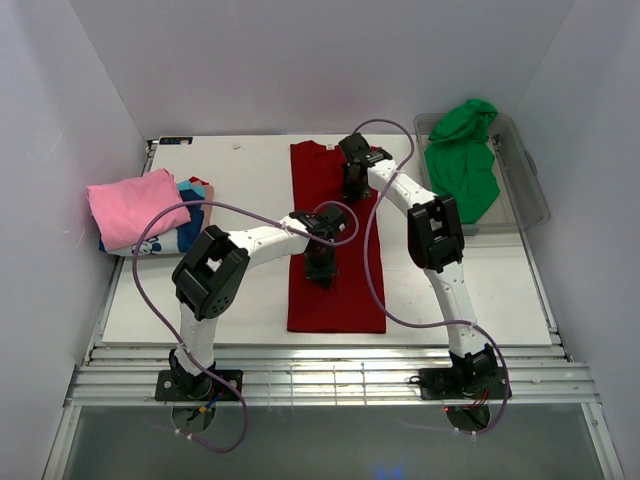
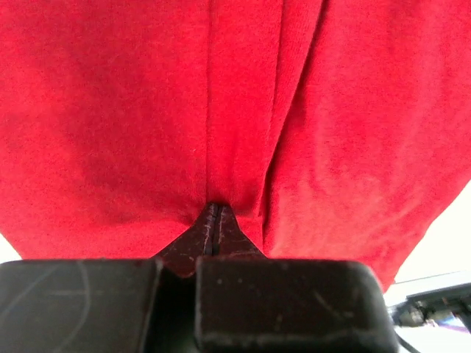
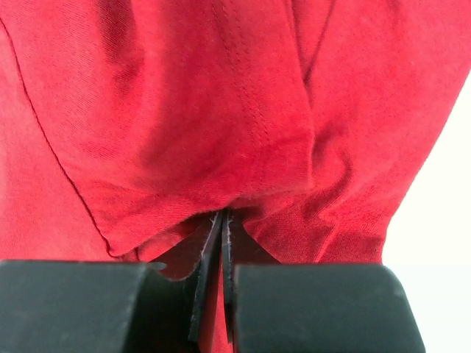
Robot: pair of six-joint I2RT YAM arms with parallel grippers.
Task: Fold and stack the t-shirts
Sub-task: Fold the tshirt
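A red t-shirt (image 1: 335,300) lies as a long narrow strip down the middle of the white table (image 1: 240,180). My left gripper (image 1: 320,268) is shut on a pinch of it near its middle; the wrist view shows the closed tips (image 2: 213,212) with red cloth (image 2: 110,110) bunched over them. My right gripper (image 1: 355,185) is shut on the strip's far right part, its tips (image 3: 223,218) pinching a hemmed fold of red cloth (image 3: 184,110). A folded pink t-shirt (image 1: 135,205) tops a stack at the left, over a blue one (image 1: 190,217) and a peach edge (image 1: 203,186). A green t-shirt (image 1: 462,160) lies crumpled in the tub.
A clear plastic tub (image 1: 532,195) stands at the back right and holds the green shirt. White walls close in the table on three sides. Purple cables loop from both arms over the red shirt.
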